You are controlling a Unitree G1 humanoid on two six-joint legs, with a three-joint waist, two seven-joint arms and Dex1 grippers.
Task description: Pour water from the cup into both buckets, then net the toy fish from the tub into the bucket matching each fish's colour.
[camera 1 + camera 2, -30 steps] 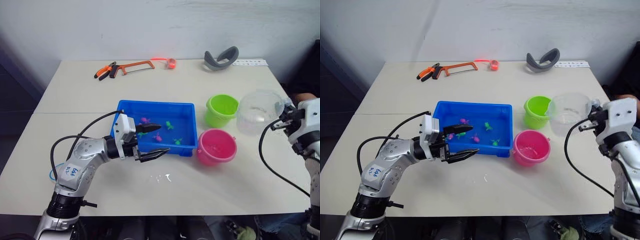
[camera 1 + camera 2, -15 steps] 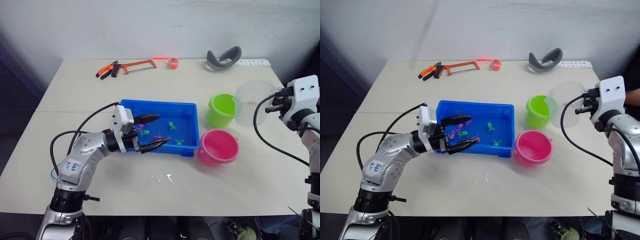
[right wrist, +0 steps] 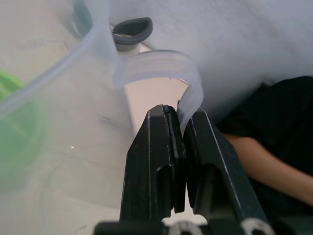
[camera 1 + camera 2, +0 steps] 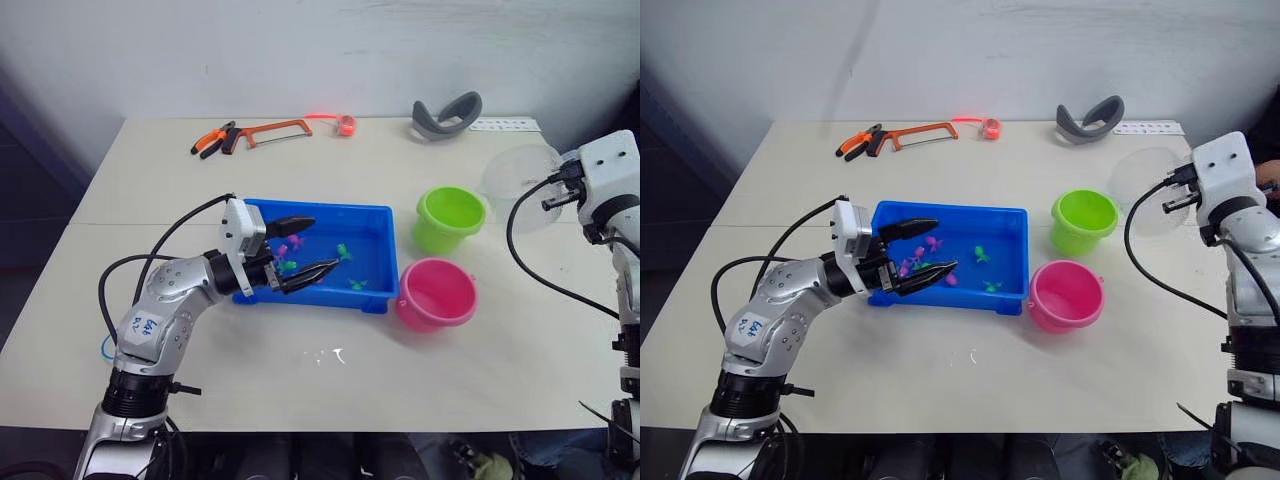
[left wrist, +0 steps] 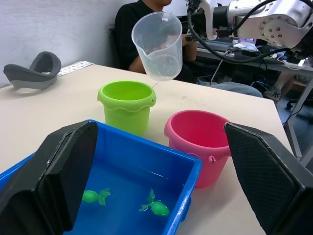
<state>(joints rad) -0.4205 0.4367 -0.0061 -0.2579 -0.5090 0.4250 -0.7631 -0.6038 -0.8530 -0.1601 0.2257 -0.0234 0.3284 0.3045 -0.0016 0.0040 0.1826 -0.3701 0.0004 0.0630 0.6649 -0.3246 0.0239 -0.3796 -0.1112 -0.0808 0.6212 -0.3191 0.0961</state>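
Note:
My right gripper point(image 3: 178, 122) is shut on the handle of the clear cup point(image 4: 520, 186), which hangs in the air just right of and behind the lime green bucket point(image 4: 448, 218). The hot pink bucket point(image 4: 434, 293) stands in front of the green one, at the right end of the blue tub point(image 4: 330, 212). Small pink fish point(image 4: 296, 240) and green fish point(image 4: 343, 250) lie in the tub. My left gripper point(image 4: 322, 243) is open over the tub's left half, its fingers point(image 5: 54, 181) spread wide with nothing between them.
Orange pliers point(image 4: 208, 142), a hacksaw point(image 4: 272, 130), an orange roll point(image 4: 344, 124) and a grey curved piece point(image 4: 445, 115) lie along the table's far edge. A sliver of blue hoop point(image 4: 104, 346) peeks out by my left elbow. A person in black point(image 5: 142, 19) sits beyond the right side.
The right gripper has carried the cup up and back, away from the green bucket. The left gripper has moved from the tub's front edge to over its left half.

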